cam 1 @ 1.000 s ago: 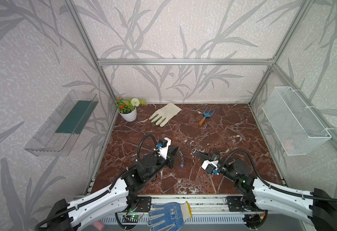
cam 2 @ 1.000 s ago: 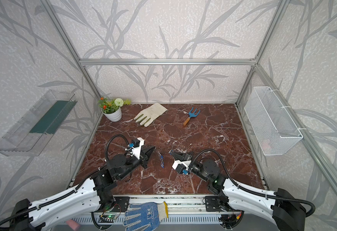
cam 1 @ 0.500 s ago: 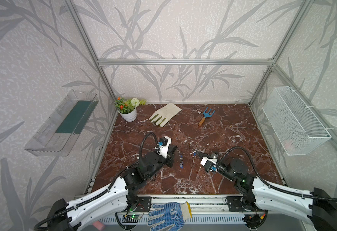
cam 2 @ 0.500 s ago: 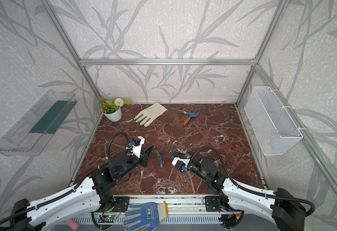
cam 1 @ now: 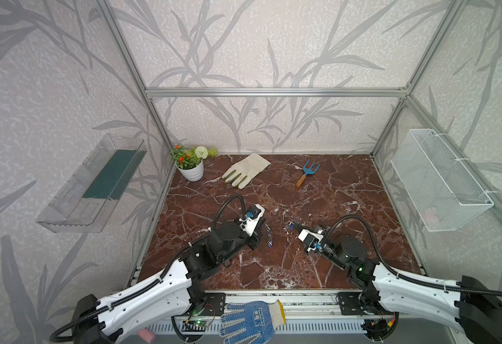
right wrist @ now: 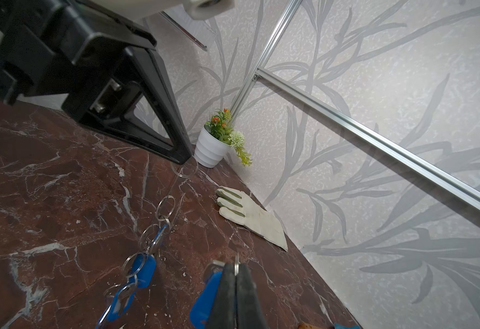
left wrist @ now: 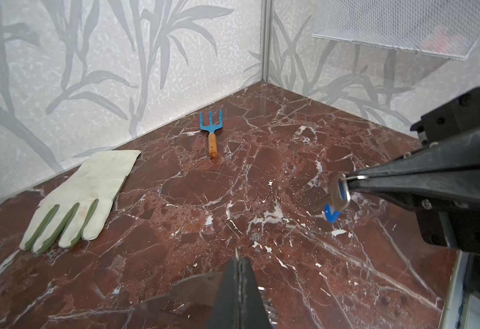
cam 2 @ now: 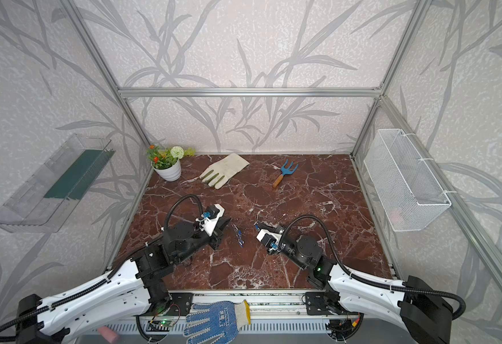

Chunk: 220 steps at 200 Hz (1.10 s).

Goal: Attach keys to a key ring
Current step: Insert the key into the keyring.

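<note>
Silver and thin, the key ring [cam 1: 268,231] hangs from the left gripper [left wrist: 239,266], whose jaws are pinched tight on its upper end. Several blue keys [right wrist: 143,270] dangle from it on small wire rings over the marble table [cam 1: 303,193]. Just to the right and not touching it, the right gripper [right wrist: 235,270] is clamped on a single key [left wrist: 340,196].

Red-brown marble-patterned tabletop [cam 1: 333,202]: a white ribbed pot of artificial flowers [cam 1: 191,172] stands in the far left corner. Near it lies a cream work glove with green fingers [cam 1: 246,170], flat. A blue hand fork with a wooden handle [cam 1: 308,172] lies apart to its right.

Left wall: clear plastic shelf with a dark green liner [cam 1: 95,184].

Right wall: white wire-mesh basket [cam 1: 440,181].

Front rail: blue dotted knit glove [cam 1: 248,323].
</note>
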Each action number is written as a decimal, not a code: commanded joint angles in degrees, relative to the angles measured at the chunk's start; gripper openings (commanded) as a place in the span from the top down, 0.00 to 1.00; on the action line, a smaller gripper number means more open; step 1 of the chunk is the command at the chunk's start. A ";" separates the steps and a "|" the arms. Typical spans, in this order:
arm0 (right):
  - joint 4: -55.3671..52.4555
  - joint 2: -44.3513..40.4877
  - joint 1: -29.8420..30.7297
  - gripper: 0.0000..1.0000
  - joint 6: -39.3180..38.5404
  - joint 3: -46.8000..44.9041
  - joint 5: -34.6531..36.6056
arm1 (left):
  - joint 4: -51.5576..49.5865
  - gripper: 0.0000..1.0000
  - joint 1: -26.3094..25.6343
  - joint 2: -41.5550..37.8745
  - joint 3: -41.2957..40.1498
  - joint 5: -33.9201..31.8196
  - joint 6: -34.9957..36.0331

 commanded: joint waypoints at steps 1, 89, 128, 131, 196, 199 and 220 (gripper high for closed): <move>1.02 -0.89 0.28 1.00 0.95 0.73 -1.82 | -1.29 1.00 0.29 0.02 3.35 1.01 7.80; 1.28 6.19 0.30 1.00 -1.97 6.26 -10.91 | -8.57 1.00 0.48 3.31 9.39 5.94 19.50; 2.55 9.93 0.31 1.00 -1.97 9.53 -11.07 | -7.16 1.00 0.45 1.67 8.29 7.75 18.52; 2.48 10.33 0.33 1.00 -1.97 9.82 -11.07 | -7.13 1.00 0.47 1.52 8.21 7.75 18.46; 5.16 15.67 0.63 1.00 -1.97 12.47 -10.32 | -6.50 1.00 0.48 1.11 7.48 9.08 18.08; 5.16 15.70 0.63 1.00 -1.97 12.51 -10.32 | -6.39 1.00 0.48 1.06 7.51 9.11 18.03; 5.63 15.87 0.67 1.00 -1.97 12.39 -10.04 | -6.38 1.00 0.48 0.80 7.47 9.16 18.05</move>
